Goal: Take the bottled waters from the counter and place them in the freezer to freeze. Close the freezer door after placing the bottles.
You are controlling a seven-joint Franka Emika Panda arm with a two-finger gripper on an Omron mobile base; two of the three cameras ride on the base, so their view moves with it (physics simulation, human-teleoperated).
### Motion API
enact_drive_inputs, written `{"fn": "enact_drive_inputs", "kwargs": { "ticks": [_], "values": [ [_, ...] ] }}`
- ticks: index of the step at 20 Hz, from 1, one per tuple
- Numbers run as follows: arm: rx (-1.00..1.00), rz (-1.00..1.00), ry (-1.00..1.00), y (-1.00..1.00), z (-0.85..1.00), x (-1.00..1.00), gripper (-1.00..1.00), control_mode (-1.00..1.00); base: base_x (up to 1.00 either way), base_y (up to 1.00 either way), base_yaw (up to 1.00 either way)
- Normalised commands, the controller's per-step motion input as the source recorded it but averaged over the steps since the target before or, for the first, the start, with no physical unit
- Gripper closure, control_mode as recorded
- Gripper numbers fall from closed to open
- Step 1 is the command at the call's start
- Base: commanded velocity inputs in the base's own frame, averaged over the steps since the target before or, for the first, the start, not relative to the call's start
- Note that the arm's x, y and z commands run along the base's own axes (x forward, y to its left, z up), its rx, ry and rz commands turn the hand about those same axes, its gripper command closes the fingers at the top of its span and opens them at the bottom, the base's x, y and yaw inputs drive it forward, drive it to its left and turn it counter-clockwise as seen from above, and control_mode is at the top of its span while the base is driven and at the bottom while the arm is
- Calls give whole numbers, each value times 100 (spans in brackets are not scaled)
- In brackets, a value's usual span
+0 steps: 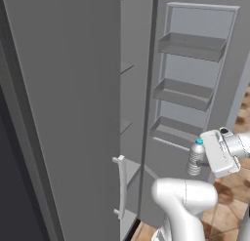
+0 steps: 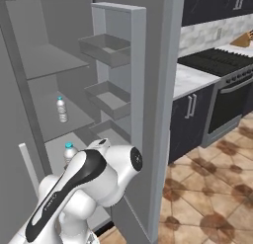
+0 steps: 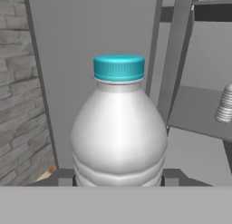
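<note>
My gripper [image 1: 201,162] is shut on one bottled water [image 1: 196,158], a white ribbed bottle with a teal cap, held upright in front of the open freezer door [image 1: 193,69] and its grey door shelves. In the hand view this bottle [image 3: 118,128] looms close between the fingertips [image 3: 172,177]. From the right base view it [image 2: 69,151] peeks out behind my arm, in front of the freezer [image 2: 49,65]. The other bottled water [image 2: 61,109] stands upright on a middle freezer shelf, and its side [image 3: 225,104] shows at the right of the hand view. The counter [image 2: 190,79] lies to the right.
A closed grey door [image 1: 68,113] with a vertical handle [image 1: 120,186] stands left of the freezer opening. Beyond the counter is a black stove [image 2: 225,65] with dark cabinets [image 2: 190,117] below. The floor [image 2: 207,188] is brown tile.
</note>
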Motion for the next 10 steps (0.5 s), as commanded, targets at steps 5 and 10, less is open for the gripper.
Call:
{"fn": "enact_drive_inputs", "kwargs": {
  "ticks": [5,10],
  "values": [
    [0,0,0,0,0,0,100,100,30,31,-8],
    [0,0,0,0,0,0,100,100,19,47,-9]
  ]
}}
